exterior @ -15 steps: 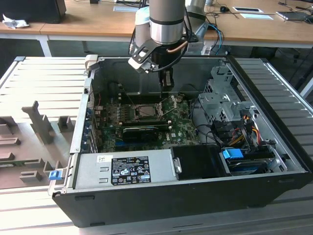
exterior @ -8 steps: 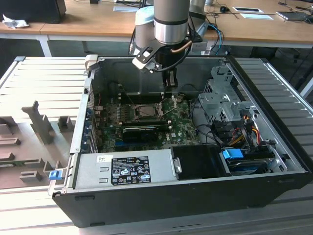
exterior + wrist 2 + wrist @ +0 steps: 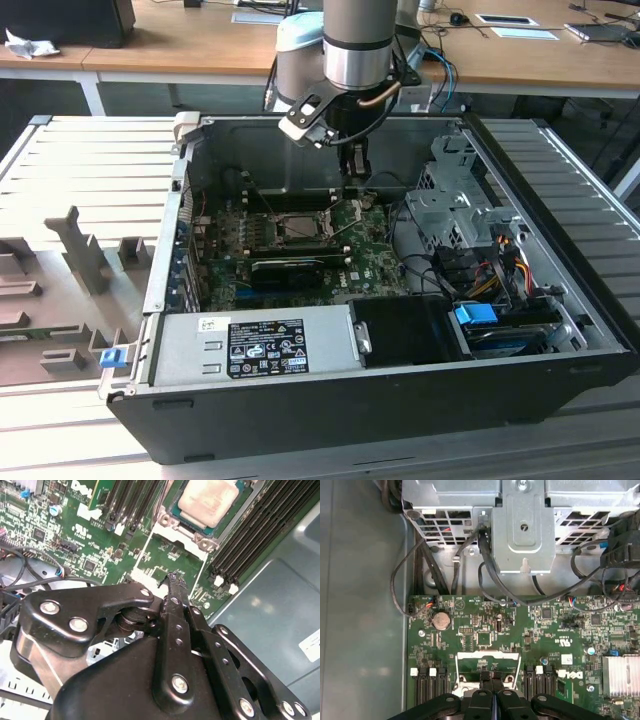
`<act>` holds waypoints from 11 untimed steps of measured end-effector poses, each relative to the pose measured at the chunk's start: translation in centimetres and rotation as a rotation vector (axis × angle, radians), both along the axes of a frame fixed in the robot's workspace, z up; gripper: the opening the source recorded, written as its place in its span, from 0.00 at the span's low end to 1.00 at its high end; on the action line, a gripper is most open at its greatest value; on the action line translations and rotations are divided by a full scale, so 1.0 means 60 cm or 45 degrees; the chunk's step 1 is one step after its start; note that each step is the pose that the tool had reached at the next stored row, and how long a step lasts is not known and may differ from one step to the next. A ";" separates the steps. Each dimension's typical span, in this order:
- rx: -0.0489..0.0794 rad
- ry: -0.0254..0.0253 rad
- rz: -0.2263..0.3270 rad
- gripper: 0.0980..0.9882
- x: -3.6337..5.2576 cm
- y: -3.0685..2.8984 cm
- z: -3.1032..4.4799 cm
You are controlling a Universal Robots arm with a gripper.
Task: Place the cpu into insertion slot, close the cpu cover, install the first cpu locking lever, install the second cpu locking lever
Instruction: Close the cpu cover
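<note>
Inside the open computer case, the insertion slot (image 3: 300, 228) sits on the green motherboard. The cpu (image 3: 207, 500) lies in it, pale metal face up. A silver metal frame, the cpu cover (image 3: 197, 536), is swung open beside the chip, under my gripper. My gripper (image 3: 357, 178) hangs above the board, toward the exterior view's right of the slot and a little behind it. In both wrist views its black fingers (image 3: 174, 587) meet tip to tip with nothing between them. The gripper (image 3: 492, 676) points at a white-outlined patch of board just beside the slot.
A green memory module lies in front of the slot. Black memory slots (image 3: 250, 535) flank it. A metal drive cage (image 3: 522, 525) with black cables stands on the exterior view's right. The power supply (image 3: 255, 345) fills the case front. A finned heatsink (image 3: 620, 675) sits nearby.
</note>
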State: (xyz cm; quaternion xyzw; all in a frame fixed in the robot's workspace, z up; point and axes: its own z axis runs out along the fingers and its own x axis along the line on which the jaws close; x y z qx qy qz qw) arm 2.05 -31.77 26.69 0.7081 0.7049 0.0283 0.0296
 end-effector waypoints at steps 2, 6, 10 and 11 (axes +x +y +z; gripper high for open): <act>0.000 0.0000 0.000 0.01 0.006 0.0000 0.000; 0.000 0.0000 0.001 0.01 0.014 0.0001 0.000; 0.000 0.0000 0.002 0.01 0.020 0.0002 0.000; 0.000 0.0000 0.002 0.01 0.022 0.0003 0.000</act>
